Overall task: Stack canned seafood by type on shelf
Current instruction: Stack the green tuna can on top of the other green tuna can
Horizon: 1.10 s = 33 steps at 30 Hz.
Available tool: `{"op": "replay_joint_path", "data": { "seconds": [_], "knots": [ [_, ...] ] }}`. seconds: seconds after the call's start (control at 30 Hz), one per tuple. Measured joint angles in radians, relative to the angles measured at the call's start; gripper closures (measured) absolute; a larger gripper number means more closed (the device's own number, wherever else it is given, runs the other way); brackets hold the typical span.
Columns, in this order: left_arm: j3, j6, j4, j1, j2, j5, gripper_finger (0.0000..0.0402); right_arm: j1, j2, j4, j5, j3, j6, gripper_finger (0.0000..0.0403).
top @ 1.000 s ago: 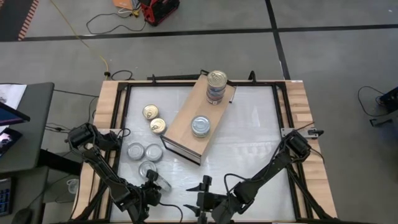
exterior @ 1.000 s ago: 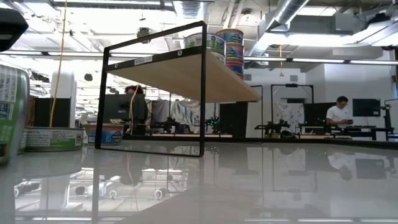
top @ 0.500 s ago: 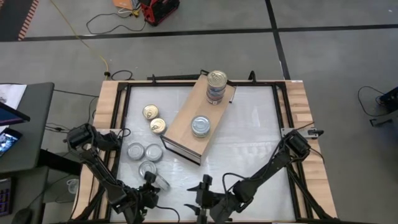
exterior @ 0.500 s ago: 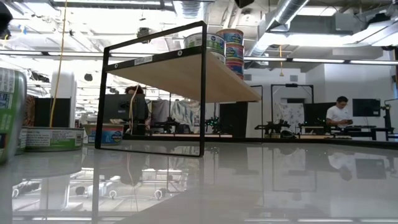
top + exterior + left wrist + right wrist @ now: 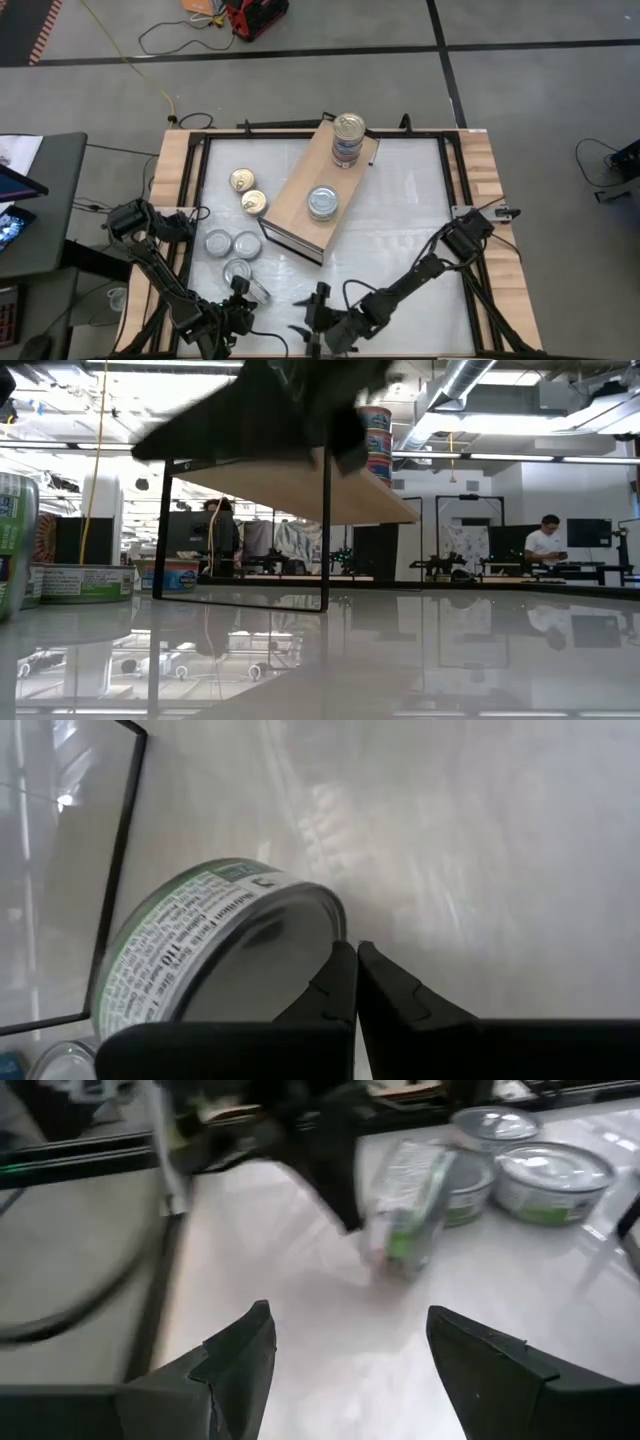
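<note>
At the near edge of the table the left gripper has its fingers pressed flat together with nothing between them, their tips touching the rim of a green-labelled tin that sits tilted on its edge rather than flat; just to its right the right gripper stands with its fingers spread wide and empty, looking across the white tabletop toward that same tilted tin; my judgement is that the step in hand is to recover this tin, and it would go best if one gripper settled it flat before the open one takes it across its sides, since a round tin on edge will likely roll away under a careless nudge; just beyond lie three silver-lidded tins close together, and farther still two gold-lidded tins beside the shelf; the shelf lies slantwise across the table, bearing a single silver-lidded tin near its middle and a gold-topped stack at its far end; the tilted tin's lid colour I cannot tell, so its proper pile should be checked before placing.
</note>
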<state>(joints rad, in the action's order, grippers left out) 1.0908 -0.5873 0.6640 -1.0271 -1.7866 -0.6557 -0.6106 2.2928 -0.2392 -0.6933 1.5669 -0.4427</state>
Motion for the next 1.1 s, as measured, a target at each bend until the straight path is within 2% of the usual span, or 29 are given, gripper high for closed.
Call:
{"op": "replay_joint_path", "data": {
  "seconds": [0.17,0.3,0.4,0.53,0.63,0.73,0.83,0.97,1.1],
  "knots": [
    [0.0,0.005,-0.007,-0.019,0.018,0.025,0.0401,0.043,0.021,-0.033,0.025,-0.001,0.002,0.0117],
    [0.0,0.021,-0.047,-0.055,0.078,0.04,0.0401,0.062,0.018,-0.043,0.11,0.0,0.006,0.0113],
    [0.0,0.009,-0.075,-0.079,0.13,0.034,0.0401,0.071,0.019,-0.032,0.155,0.008,0.006,0.0098],
    [0.0,-0.058,-0.107,-0.088,0.178,-0.03,0.0395,0.067,0.019,0.01,0.149,0.051,0.006,0.0067],
    [0.0,-0.043,-0.117,-0.087,0.186,-0.032,0.0363,0.05,0.019,0.041,0.104,0.084,0.008,0.0053],
    [0.0,-0.011,-0.106,-0.075,0.184,-0.032,0.0311,0.033,0.019,0.105,0.06,0.104,0.009,0.005],
    [0.0,-0.02,-0.077,-0.018,0.185,-0.028,0.0257,0.02,0.01,0.202,0.059,0.112,0.004,0.0052],
    [0.0,0.074,-0.073,0.081,0.185,0.085,0.0206,0.003,-0.028,0.333,0.06,0.125,-0.036,0.0056],
    [0.006,0.205,-0.075,0.136,0.185,0.149,0.0179,-0.02,-0.058,0.467,0.059,0.126,-0.108,0.0057]
  ]
}}
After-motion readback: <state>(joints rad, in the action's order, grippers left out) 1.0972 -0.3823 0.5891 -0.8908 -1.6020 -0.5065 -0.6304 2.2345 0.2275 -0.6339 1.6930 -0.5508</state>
